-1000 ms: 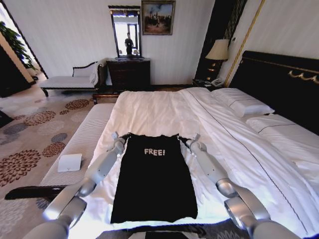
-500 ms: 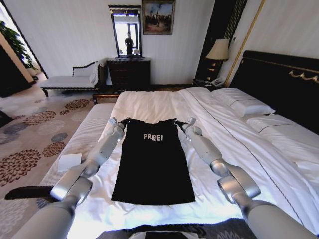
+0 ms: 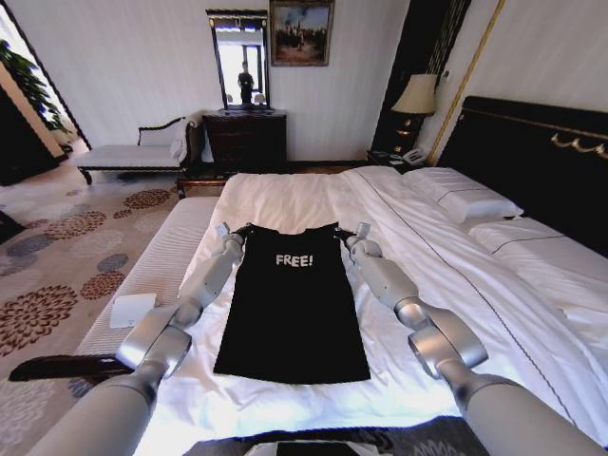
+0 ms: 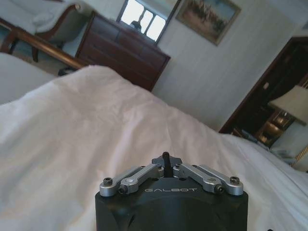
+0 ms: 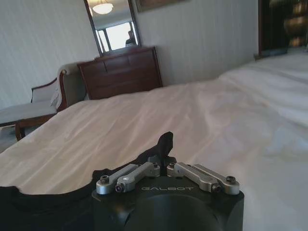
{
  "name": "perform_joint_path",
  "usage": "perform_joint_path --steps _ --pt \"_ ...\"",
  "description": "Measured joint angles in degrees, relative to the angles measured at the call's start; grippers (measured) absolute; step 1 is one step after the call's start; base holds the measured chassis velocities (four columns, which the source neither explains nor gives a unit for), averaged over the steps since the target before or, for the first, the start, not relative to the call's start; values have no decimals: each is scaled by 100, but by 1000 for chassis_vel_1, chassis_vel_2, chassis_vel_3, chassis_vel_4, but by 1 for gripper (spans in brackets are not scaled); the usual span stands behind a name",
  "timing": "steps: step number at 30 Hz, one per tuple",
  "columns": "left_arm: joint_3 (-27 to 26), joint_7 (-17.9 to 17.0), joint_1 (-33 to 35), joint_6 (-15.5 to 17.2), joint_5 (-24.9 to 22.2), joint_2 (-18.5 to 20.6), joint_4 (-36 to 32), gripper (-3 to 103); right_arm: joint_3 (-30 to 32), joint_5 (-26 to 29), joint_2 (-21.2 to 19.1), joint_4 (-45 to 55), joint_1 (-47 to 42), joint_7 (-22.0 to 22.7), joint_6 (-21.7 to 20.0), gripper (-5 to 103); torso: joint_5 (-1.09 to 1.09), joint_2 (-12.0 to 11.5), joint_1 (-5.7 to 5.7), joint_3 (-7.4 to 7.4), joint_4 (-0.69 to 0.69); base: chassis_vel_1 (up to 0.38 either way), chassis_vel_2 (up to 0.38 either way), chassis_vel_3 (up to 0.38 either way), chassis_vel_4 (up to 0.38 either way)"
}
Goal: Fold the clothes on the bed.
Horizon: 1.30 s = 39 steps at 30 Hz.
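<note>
Black shirt w/ white "FREE!" on the chest is held by its top corners in both claws, upper part raised off the bed, sleeves tucked in so it reads as a long narrow panel; collar end points twd the far side of the bed, hem twd the robot. It is roughly mid-bed over the white duvet, between the two arms.

Left claw is at the shirt's top left corner, by the shoulder; right claw is at the top right corner. Both arms stretch fwd along the shirt's long edges. In the right wrist view the right claw is closed down on a peak of black fabric, w/ more of the shirt bunched beside it. In the left wrist view the left claw has its linkages drawn together round a dark tip; the jaws look closed on the shirt's corner.

Pillows lie on the right by the dark headboard. A striped bench runs along the bed's left side w/ a white pad on it. Dresser, mirror and lamp stand at the far wall
</note>
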Motion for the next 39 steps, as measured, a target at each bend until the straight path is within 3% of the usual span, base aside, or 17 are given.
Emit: perform_joint_path --steps 1,5,12,14,19,29,39 --pt "0 0 0 0 0 0 0 3 0 0 0 0 0 0 0 1 0 0 0 0 0 0 0 0 0" --pt "-150 -285 1050 -255 281 325 -1364 3 185 -603 -44 496 -789 169 724 1 -1 1 -1 -2 1 0 0 0 0" --pt "-534 -445 2193 -605 719 509 -2292 3 364 -1240 -223 1648 -2002 367 1317 1 0 1 -1 -1 -1 0 0 0 0" --pt "-551 -449 2242 -620 726 523 -2351 3 376 -1267 -233 1711 -2059 376 1332 1 1 1 -2 -1 0 0 0 0 0" --pt "-773 -549 3137 -845 793 777 -3418 3 508 -1451 -358 2788 -2903 548 1471 1 -1 1 -2 -2 1 0 0 0 0" --pt "-968 -750 3886 -954 975 910 -4323 3 643 -1514 -484 3906 -3842 810 1528 1 -1 1 -3 -1 0 0 0 0 0" --pt "-1222 -734 4794 -985 1231 1100 -5052 3 1226 -1663 -549 4849 -5126 841 1526 1 0 0 -1 -1 0 0 0 0 0"
